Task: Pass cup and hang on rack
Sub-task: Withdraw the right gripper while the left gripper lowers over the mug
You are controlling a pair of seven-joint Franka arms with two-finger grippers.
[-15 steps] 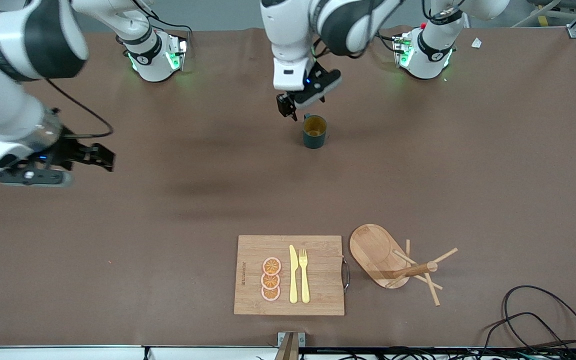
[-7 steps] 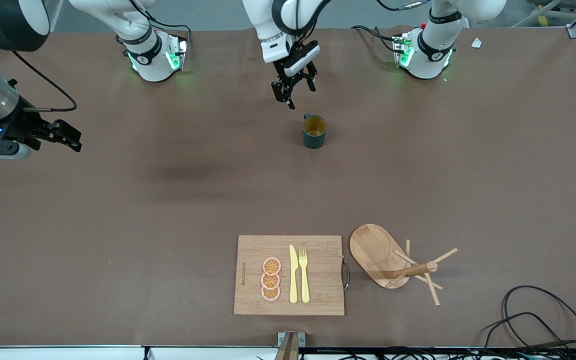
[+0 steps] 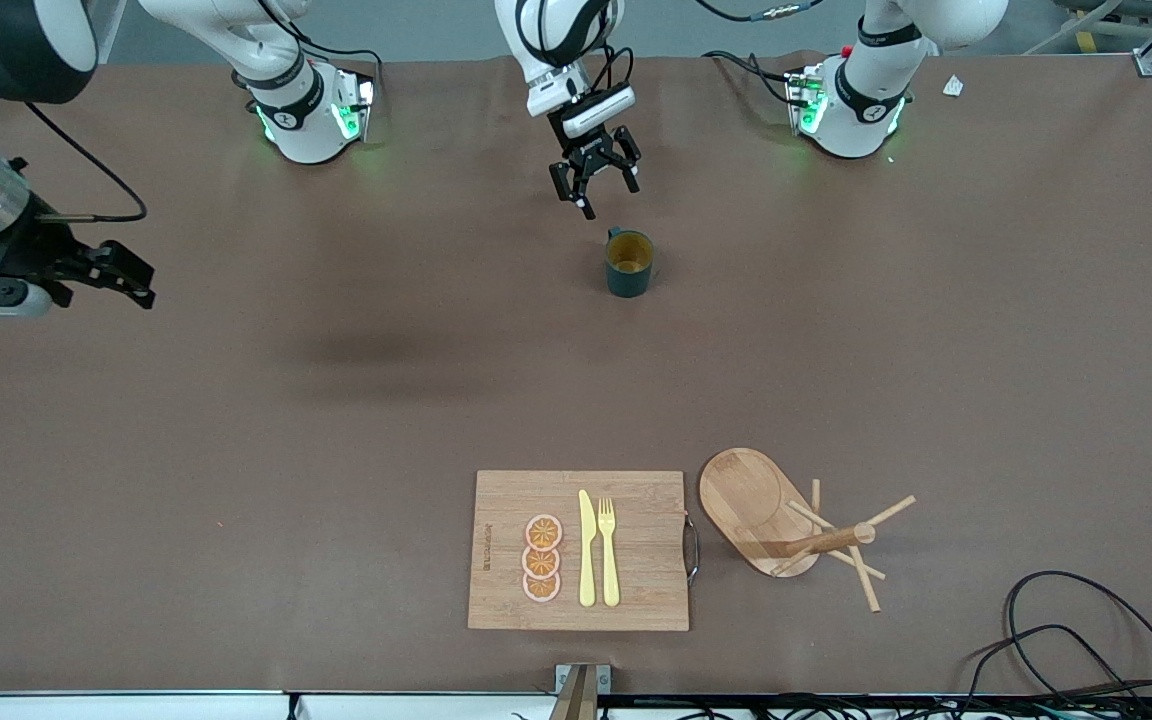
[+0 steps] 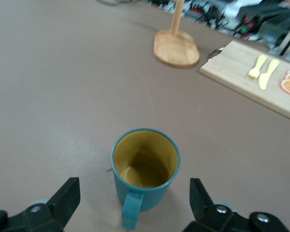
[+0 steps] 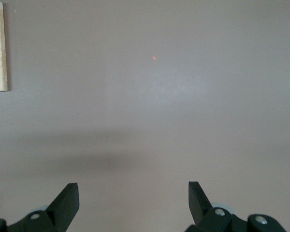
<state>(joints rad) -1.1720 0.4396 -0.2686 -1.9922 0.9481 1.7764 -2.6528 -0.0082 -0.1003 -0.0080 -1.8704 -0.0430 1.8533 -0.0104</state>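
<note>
The cup (image 3: pixel 628 263) is dark teal with a brownish-orange inside. It stands upright on the brown table, about midway between the two bases. In the left wrist view the cup (image 4: pixel 145 166) turns its handle toward the camera. My left gripper (image 3: pixel 597 190) hangs open over the table just beside the cup, on the handle side. Nothing is held by the left gripper (image 4: pixel 134 186), whose fingers stand wide on either side. The rack (image 3: pixel 786 525) stands upright near the front camera, and the rack (image 4: pixel 176 46) also shows in the left wrist view. My right gripper (image 3: pixel 136 278) waits open over bare table at the right arm's end, and the right gripper (image 5: pixel 133 187) is empty.
A wooden cutting board (image 3: pixel 646 600) lies beside the rack, toward the right arm's end. It carries orange slices (image 3: pixel 542 558), a yellow knife (image 3: pixel 586 550) and a yellow fork (image 3: pixel 608 550). Black cables (image 3: pixel 1086 640) coil near the table's corner at the left arm's end.
The left gripper has drawn back from the cup toward the bases and turned. The right gripper has swung out toward the right arm's end of the table. The cup has stayed put.
</note>
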